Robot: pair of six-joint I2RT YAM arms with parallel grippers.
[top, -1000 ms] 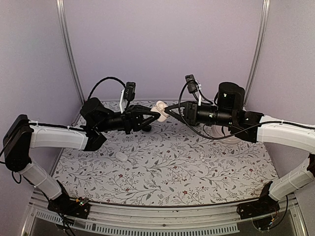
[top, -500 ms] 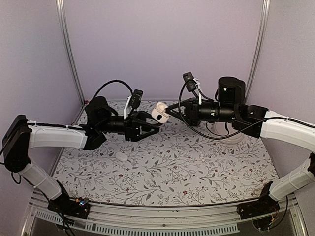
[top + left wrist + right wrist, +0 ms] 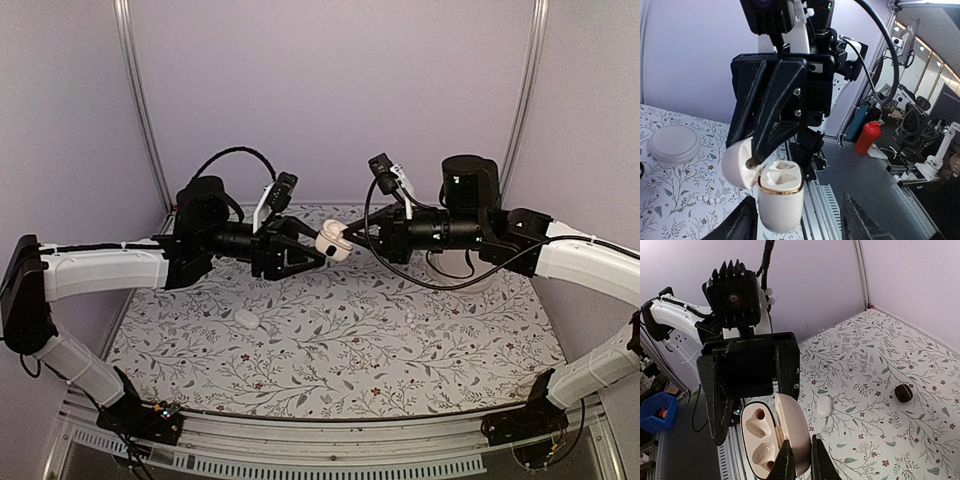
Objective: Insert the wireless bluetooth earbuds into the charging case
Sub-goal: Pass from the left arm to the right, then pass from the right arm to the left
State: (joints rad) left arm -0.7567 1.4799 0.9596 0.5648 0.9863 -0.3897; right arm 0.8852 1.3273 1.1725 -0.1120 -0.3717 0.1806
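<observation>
The white charging case (image 3: 330, 245) hangs in the air between the two arms, with its lid open. In the right wrist view both sockets of the case (image 3: 759, 440) are empty. My right gripper (image 3: 800, 450) is shut on the edge of the lid (image 3: 792, 425) and carries the case. My left gripper (image 3: 799, 210) is open, with its fingers on either side of the case body (image 3: 780, 202) and the left finger close beside it. A smooth white oval thing lies on the floral mat below the left arm, and it also shows in the right wrist view (image 3: 824, 406). No earbud is clearly seen.
A round white lidded dish (image 3: 674, 145) stands on the mat behind the right arm, with small white bits (image 3: 705, 198) near it. A small dark lump (image 3: 903, 392) lies on the mat. The cell's walls and metal posts close in the back and sides.
My left gripper let go of the case, drew back, then came forward again, open around the case body. My right gripper kept hold of the lid and lowered the case slightly.
</observation>
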